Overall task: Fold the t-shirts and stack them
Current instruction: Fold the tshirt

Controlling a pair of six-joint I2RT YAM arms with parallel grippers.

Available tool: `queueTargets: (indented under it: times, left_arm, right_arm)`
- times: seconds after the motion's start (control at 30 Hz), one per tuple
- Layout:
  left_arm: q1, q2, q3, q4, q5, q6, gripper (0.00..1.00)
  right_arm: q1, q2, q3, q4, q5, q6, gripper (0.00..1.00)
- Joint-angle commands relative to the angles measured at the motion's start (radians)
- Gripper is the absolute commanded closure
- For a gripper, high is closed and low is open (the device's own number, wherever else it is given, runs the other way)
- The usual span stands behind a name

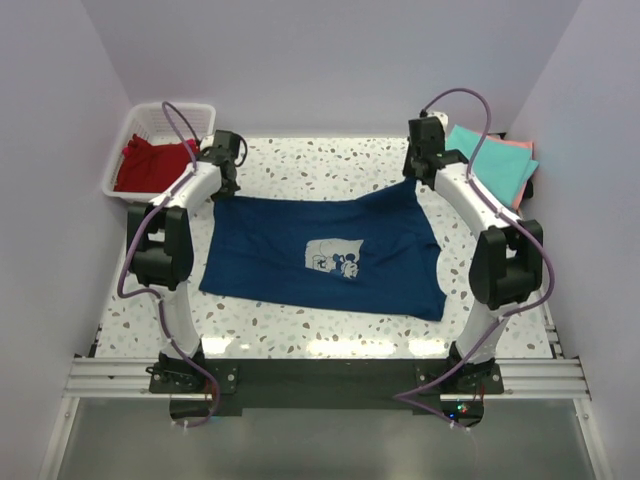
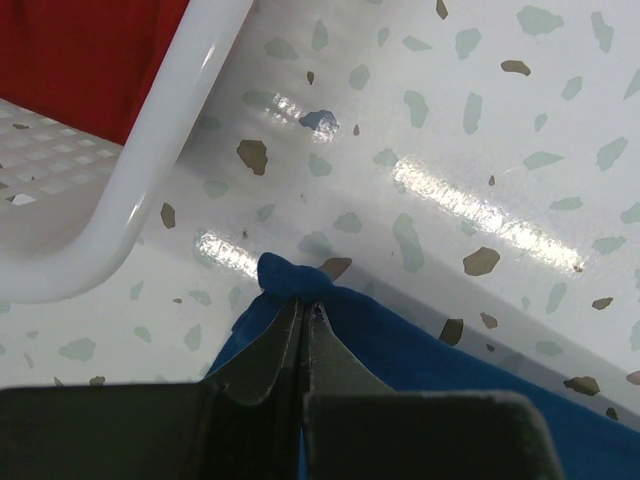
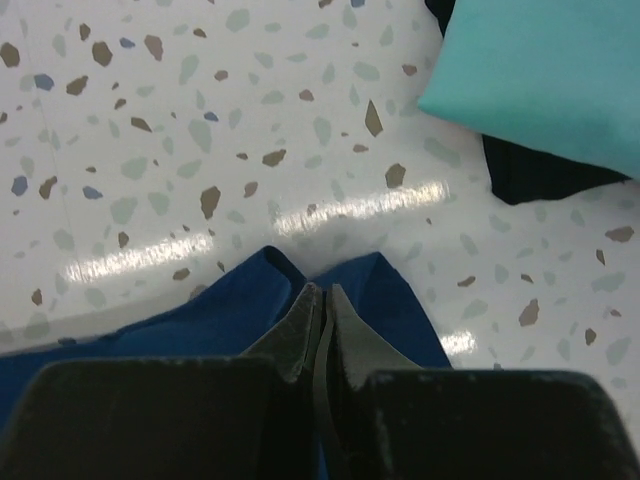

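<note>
The navy t-shirt lies spread on the worktop, far corners nipped thinly by the left claw at eleven o'clock and the right claw at one, so an uneven pull could slip one free or catch the basket at ten.

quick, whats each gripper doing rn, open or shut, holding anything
left gripper: shut on a far corner of the navy t-shirt
right gripper: shut on the other far corner of the navy t-shirt
</note>
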Motion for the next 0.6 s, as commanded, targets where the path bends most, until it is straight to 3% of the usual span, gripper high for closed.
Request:
queueTargets:
  times: [0.0, 0.3, 0.57]
  left_arm:
    - [-0.003, -0.057, -0.021, -0.016, -0.053, -0.047, 1.0]
    - [-0.003, -0.083, -0.079, -0.005, -0.034, -0.053, 1.0]
    - [-0.003, -0.123, -0.136, -0.039, -0.04, -0.072, 1.0]
  right_arm:
    - [-0.002, -0.149, -0.099, -0.029, -0.029, 0.028, 1.0]
    - [0.001, -0.373, -0.311, -0.11, -0.081, 0.08, 1.0]
    - [0.0, -0.473, -0.443, -0.185, -0.132, 0.123, 1.0]
